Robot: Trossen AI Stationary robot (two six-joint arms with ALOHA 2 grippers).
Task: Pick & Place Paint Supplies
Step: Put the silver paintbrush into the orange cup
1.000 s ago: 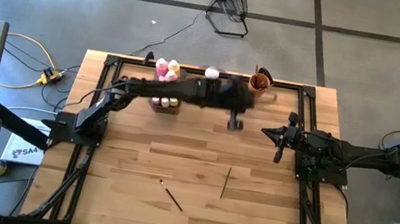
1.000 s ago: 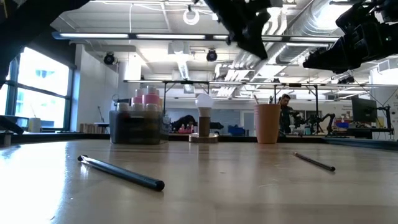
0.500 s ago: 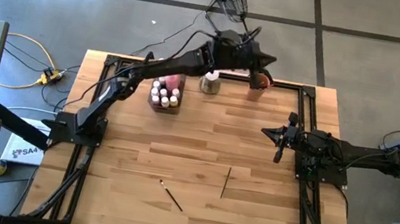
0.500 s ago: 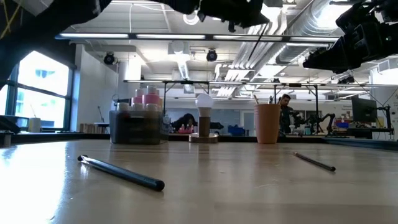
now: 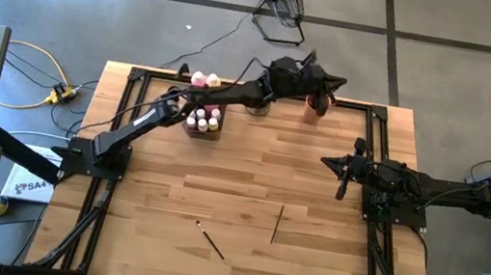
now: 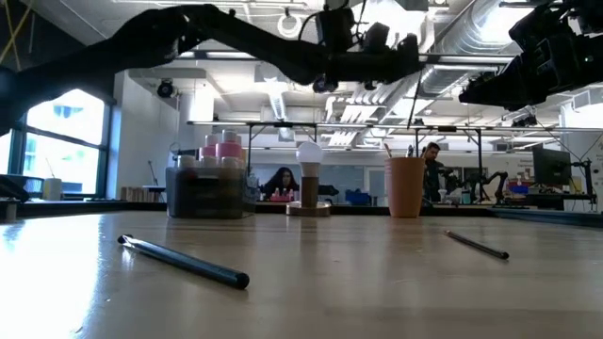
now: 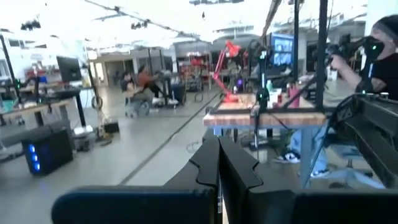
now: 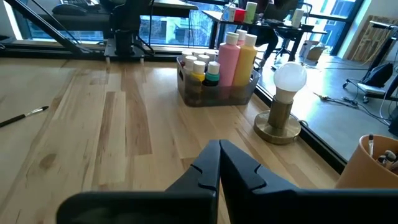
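My left gripper (image 5: 335, 81) reaches to the table's far edge and hangs above the orange cup (image 6: 406, 186), shut on a thin dark paintbrush (image 6: 413, 94). Two more dark-handled brushes lie flat on the wood, one (image 5: 210, 240) near the front edge and one (image 5: 277, 224) right of it. The pink and yellow bottles (image 8: 237, 53) and the small white-capped bottles stand in the grey tray (image 5: 201, 119). My right gripper (image 5: 342, 176) waits shut above the table's right side, touching nothing. My left gripper holds the paintbrush by its upper end (image 6: 420, 58), pinched between the shut fingers. The brush hangs below them, slightly tilted, lifted clear, its lower end above the orange cup's mouth. The wrist view does not show the brush.
A white ball on a metal base (image 6: 309, 174) stands between the tray and the orange cup (image 5: 319, 103), under the left arm. The cup holds other brushes (image 8: 373, 144). Black frame rails run along the table's edges. Bare wood spans the middle and front.
My left arm has swung from over the table's middle toward the far edge and stretched out over the orange cup, its gripper turning level. The brush it carries has gone with it and now hangs steeper.
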